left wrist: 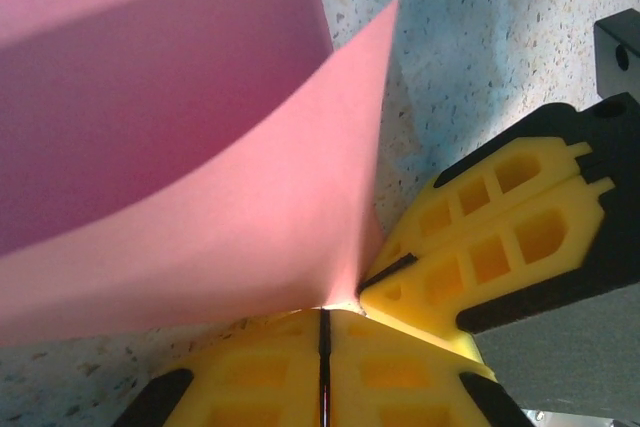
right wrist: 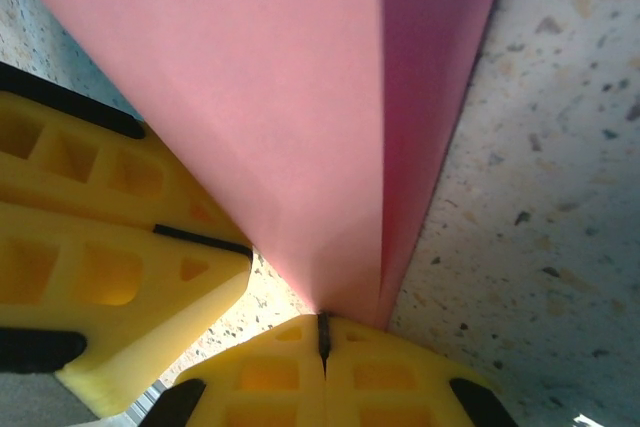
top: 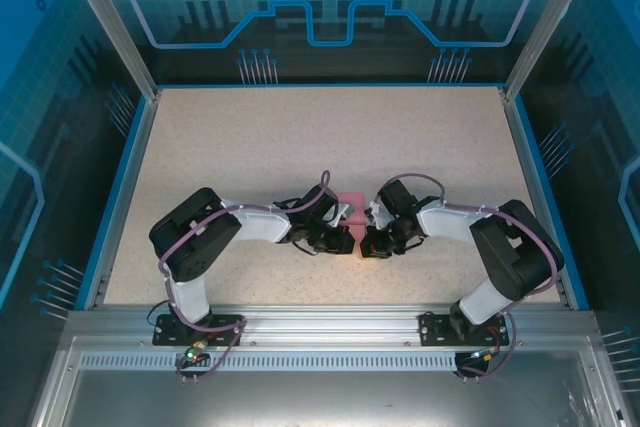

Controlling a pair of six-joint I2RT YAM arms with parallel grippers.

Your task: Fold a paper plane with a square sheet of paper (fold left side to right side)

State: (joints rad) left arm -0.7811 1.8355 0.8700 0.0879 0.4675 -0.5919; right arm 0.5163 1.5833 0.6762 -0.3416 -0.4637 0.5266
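Observation:
The square sheet of paper [top: 352,201] is pink-red and lies between the two arms in the middle of the table, bent up into a curved fold. In the left wrist view, one flap of the paper [left wrist: 200,207] rises over a darker layer and narrows to a corner at my left gripper [left wrist: 324,313], whose yellow fingers are shut on that corner. My right gripper [right wrist: 322,327] is shut on the paper [right wrist: 300,127] where its layers converge. The two grippers [top: 348,239] [top: 368,239] meet tip to tip. The right gripper's fingers [left wrist: 500,237] almost touch the left one's.
The speckled beige tabletop [top: 300,137] stretches to the far side and both flanks, bounded by a blue rim [top: 120,187]. An aluminium rail [top: 320,327] carries both arm bases at the near edge. The left gripper's yellow fingers [right wrist: 100,257] crowd the right wrist view.

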